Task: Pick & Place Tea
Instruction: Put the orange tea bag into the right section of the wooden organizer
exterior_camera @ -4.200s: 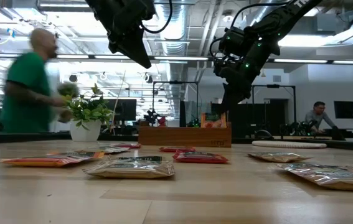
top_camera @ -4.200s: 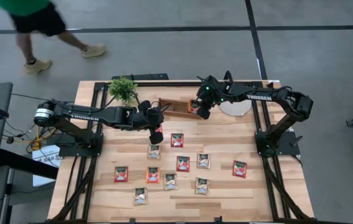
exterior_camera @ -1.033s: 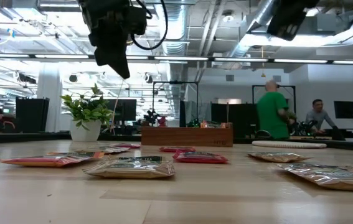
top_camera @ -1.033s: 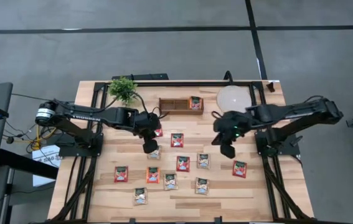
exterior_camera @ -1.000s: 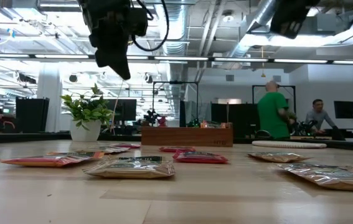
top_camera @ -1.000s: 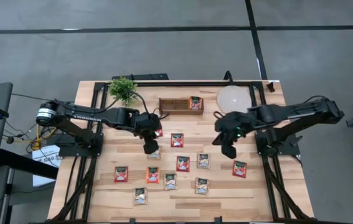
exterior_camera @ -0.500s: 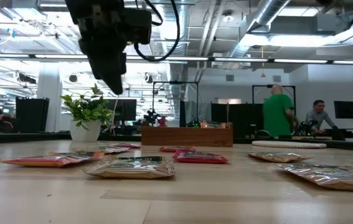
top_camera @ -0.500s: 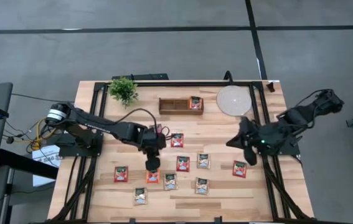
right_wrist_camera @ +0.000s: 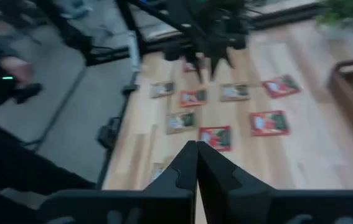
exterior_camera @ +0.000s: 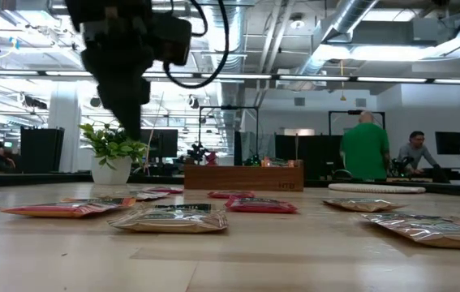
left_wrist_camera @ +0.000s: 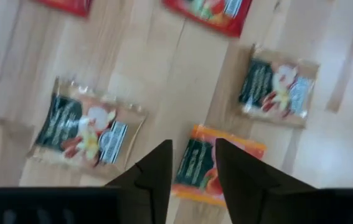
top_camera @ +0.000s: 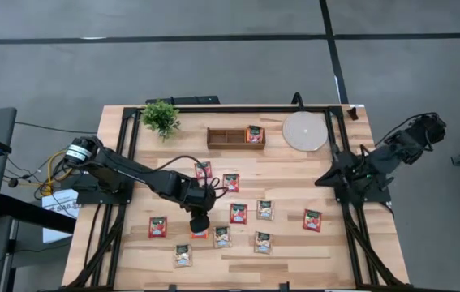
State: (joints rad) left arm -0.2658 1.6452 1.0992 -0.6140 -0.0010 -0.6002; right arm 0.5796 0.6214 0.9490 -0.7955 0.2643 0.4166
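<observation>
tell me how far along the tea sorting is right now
Early on. One orange sachet sits in the right end compartment of the wooden tray. The left gripper, open and empty, hangs over another orange sachet, not yet gripping. The right gripper is shut, pulled back at the table's right edge. About ten sachets lie loose on the table.

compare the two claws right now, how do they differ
The left claw is open, its fingers apart over an orange tea sachet mid-table; the right claw is shut, fingers pressed together. The left reaches out above the sachets; the right is pulled back at the table's right edge. Both are dark and hold nothing.
</observation>
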